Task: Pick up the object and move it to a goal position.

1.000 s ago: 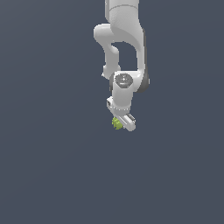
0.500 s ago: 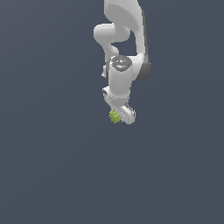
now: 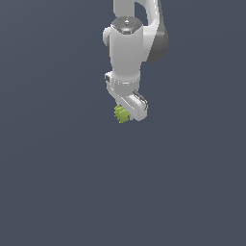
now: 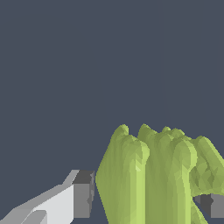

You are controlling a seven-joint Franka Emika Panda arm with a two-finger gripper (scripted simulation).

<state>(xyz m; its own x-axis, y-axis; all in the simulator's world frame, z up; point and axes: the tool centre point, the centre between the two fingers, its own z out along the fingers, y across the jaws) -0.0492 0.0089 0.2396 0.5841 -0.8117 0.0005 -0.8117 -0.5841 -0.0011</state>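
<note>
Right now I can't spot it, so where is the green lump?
In the exterior view the green lump sits just above centre, at the claw tip; the wrist view shows it between the fingers.

The only surface in sight is a flat, dark slate-blue floor [image 3: 57, 182] that fills the exterior view from edge to edge. It has one even tone, with no seams, marks or edges to be made out. The wrist view shows the same plain dark ground [image 4: 65, 65]. Whether anything touches it cannot be told: the renders show no shadow or contact line on it.
</note>
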